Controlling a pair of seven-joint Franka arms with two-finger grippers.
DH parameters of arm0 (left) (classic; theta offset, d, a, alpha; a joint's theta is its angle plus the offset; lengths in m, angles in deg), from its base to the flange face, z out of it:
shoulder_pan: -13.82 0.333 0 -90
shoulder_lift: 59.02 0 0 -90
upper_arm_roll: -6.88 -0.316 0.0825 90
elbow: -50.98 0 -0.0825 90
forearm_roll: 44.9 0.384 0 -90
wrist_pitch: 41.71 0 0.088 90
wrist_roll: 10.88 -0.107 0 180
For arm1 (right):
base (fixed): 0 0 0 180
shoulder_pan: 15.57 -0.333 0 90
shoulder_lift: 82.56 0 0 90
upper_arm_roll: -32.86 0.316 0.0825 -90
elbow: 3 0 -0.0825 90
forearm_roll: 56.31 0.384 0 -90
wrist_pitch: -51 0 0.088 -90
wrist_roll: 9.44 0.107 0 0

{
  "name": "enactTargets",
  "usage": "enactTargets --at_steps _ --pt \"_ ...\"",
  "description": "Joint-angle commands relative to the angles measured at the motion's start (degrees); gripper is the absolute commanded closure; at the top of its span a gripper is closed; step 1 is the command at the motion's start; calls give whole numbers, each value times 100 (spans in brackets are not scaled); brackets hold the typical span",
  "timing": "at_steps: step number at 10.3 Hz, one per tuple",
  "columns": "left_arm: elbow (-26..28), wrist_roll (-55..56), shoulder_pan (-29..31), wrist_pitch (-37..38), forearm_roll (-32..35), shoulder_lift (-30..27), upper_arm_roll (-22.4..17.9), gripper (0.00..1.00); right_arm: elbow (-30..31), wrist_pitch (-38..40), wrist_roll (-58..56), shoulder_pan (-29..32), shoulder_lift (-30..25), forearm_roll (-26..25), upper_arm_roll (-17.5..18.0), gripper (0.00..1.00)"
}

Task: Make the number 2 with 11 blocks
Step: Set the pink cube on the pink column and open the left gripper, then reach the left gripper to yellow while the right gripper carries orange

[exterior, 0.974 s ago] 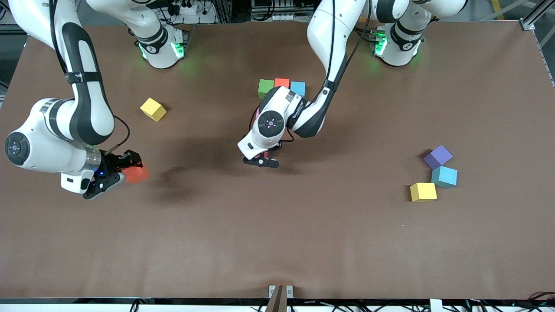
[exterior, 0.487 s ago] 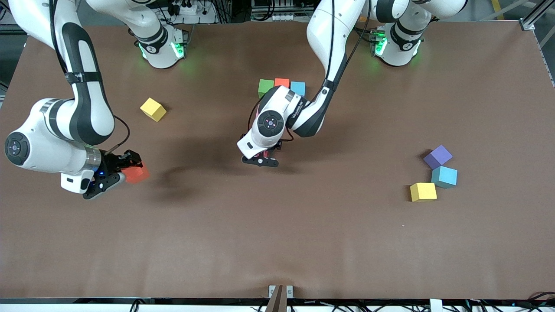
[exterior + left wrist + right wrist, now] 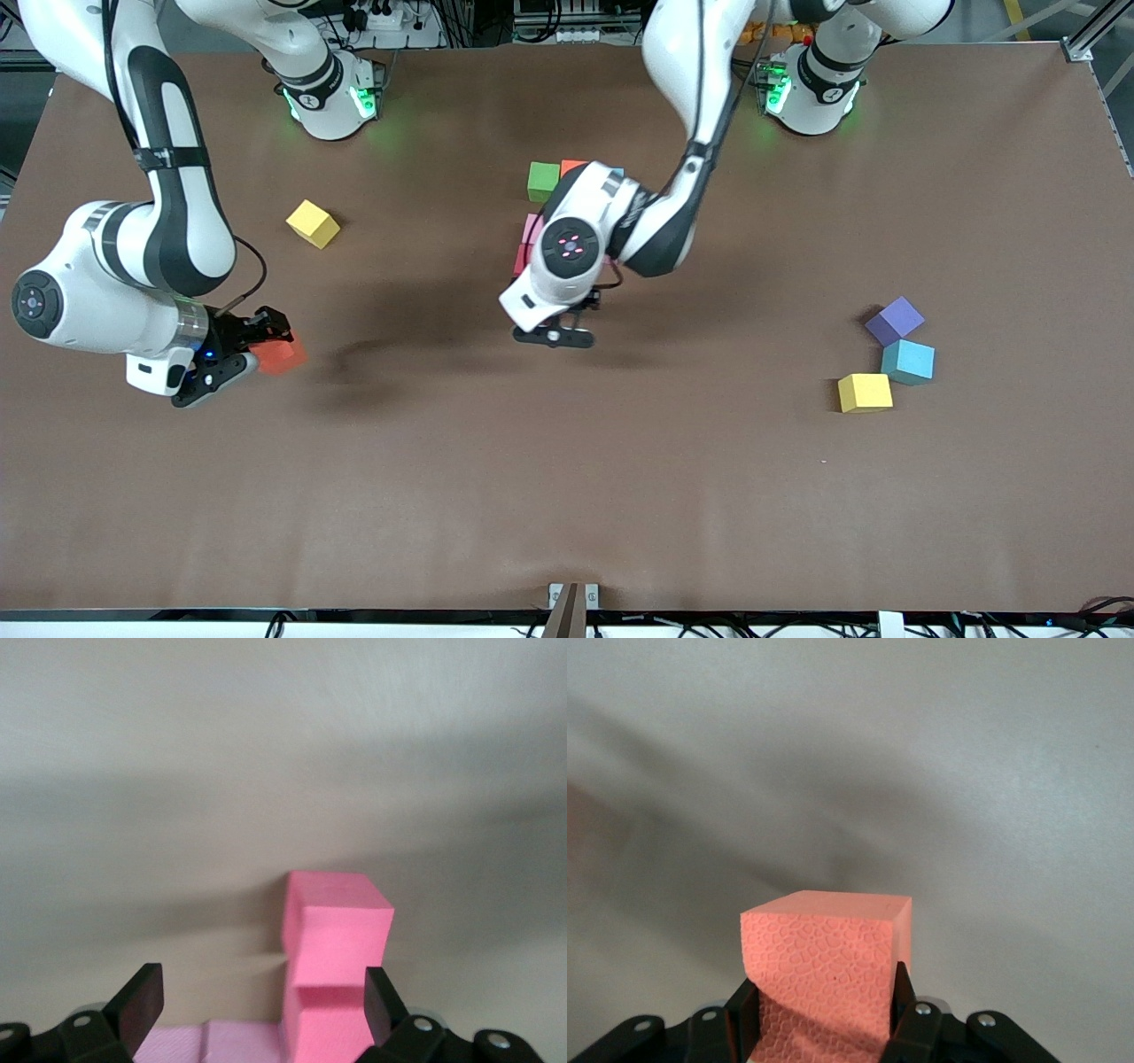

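Brown matte sheeting covers the bench (image 3: 567, 496), with cables and power strips along the edge where the arm bases stand. The left arm's wrist hides most of the part-built number 2 (image 3: 542, 208) at mid-bench: only a green block (image 3: 541, 180), an orange sliver (image 3: 570, 165) and pink edges (image 3: 530, 229) show around it. The left wrist view alone shows pink blocks (image 3: 335, 935) stepped beside paler ones, and the left end effector (image 3: 257, 1010) spread wide just above them, holding nothing. The right end effector (image 3: 252, 348), toward the right arm's end, pinches a red-orange block (image 3: 824, 979). A yellow block (image 3: 313, 223) lies loose; purple (image 3: 895, 320), light blue (image 3: 908, 361) and yellow (image 3: 865, 392) blocks cluster toward the left arm's end.
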Motion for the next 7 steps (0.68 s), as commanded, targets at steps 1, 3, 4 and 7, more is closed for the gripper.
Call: enactTargets --at_steps 1,3,4,7 --pt "59 -133 -5 706 -153 -359 -773 0 -125 99 125 -345 -49 65 -28 97" --pt "77 -159 424 1128 -49 -640 -1065 0 -257 107 133 -705 -49 65 -45 98" --pt "103 -411 652 1313 239 -789 -1066 0 -284 73 133 -942 -49 65 -45 99" --pt "576 -1912 1504 1350 926 -1238 -952 0 -459 -224 125 -1820 125 231 -19 100"
